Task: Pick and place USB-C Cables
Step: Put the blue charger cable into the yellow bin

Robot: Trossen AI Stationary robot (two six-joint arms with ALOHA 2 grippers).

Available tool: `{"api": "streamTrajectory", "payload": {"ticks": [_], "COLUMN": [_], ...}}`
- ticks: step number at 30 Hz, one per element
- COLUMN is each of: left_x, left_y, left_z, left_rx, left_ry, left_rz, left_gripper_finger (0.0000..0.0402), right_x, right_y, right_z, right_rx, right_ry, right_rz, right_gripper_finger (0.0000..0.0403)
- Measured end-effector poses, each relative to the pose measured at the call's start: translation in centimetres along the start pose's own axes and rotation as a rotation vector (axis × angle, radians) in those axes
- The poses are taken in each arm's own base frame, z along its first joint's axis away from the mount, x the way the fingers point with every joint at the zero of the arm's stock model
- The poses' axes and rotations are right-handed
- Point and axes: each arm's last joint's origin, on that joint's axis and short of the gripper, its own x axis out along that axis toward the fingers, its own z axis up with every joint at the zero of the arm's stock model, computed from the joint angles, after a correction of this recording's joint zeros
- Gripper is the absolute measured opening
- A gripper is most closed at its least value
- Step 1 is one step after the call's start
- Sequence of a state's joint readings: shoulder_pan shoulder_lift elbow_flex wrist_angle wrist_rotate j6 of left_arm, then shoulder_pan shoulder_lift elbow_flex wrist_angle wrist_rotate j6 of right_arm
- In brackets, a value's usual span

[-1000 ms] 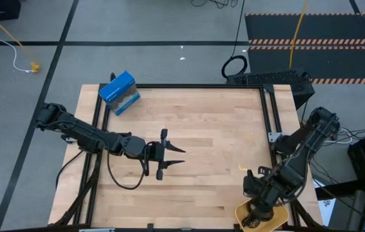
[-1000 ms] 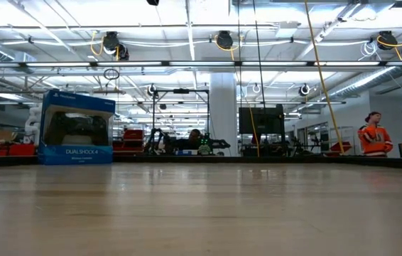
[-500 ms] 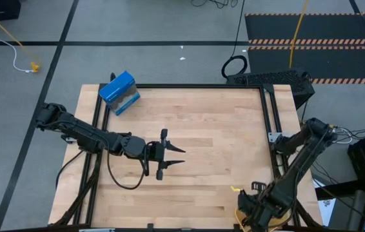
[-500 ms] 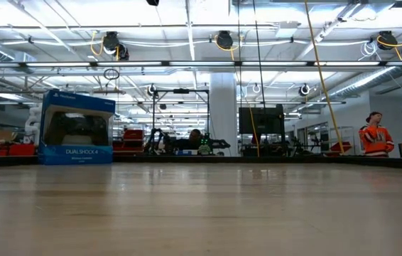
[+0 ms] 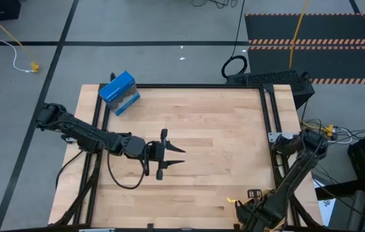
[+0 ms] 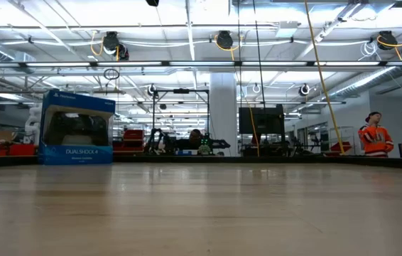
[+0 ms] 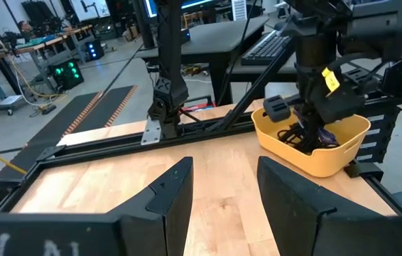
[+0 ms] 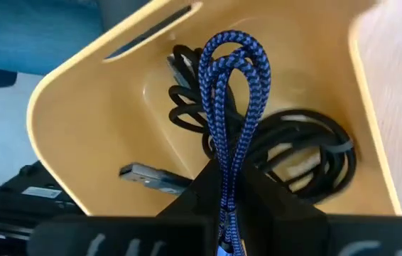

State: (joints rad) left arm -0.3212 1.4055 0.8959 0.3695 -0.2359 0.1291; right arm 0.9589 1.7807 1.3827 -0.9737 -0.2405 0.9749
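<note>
A blue-purple braided USB-C cable [image 8: 233,99], folded into loops, is in my shut right gripper [image 8: 240,186], which points steeply down into a yellow bin [image 7: 297,155] at the table's near right corner. Black USB-C cables [image 8: 307,153] lie coiled on the bin's floor. In the high view the right arm [image 5: 292,177] hides the bin. Over the table's middle, my left gripper [image 5: 179,156] stands open, its fingers level and empty, pointing toward the right edge. My right gripper pinches the bundled strands of the blue-purple cable [image 8: 227,174] between its two fingers, coming from above and pointing steeply down. The loops reach out beyond the fingertips, over the black cables. Whether the loops touch the bin's floor I cannot tell.
A blue box [image 5: 119,92] stands at the table's far left corner. A black frame rail [image 5: 273,122] runs along the right edge, and the wooden top [image 5: 215,129] between the arms is bare. A person in orange [image 6: 375,136] stands far behind the table.
My right gripper, still shut on the blue-purple cable, has sunk and moved toward the table's near edge, tipping steeper and rolling a little. The arm now covers the yellow bin in the high view.
</note>
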Motion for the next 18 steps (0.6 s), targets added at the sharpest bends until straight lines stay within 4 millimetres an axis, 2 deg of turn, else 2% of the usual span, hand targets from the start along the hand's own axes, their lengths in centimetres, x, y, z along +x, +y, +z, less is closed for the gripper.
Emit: {"api": "streamTrajectory", "payload": {"ticks": [8,18], "left_x": [0.0,0.01], "left_y": [0.01,-0.01], "left_z": [0.0,-0.01], "left_rx": [0.0,0.0], "left_ry": [0.0,0.0], "left_rz": [0.0,0.0], "left_gripper_finger": [0.0161,0.0161], "right_x": [0.91,0.93], "right_y": [0.31,0.27], "right_z": [0.48,0.5], "right_rx": [-0.095,-0.131], "right_ry": [-0.004,-0.002], "right_rz": [0.005,0.001], "right_gripper_finger": [0.002,0.0023]}}
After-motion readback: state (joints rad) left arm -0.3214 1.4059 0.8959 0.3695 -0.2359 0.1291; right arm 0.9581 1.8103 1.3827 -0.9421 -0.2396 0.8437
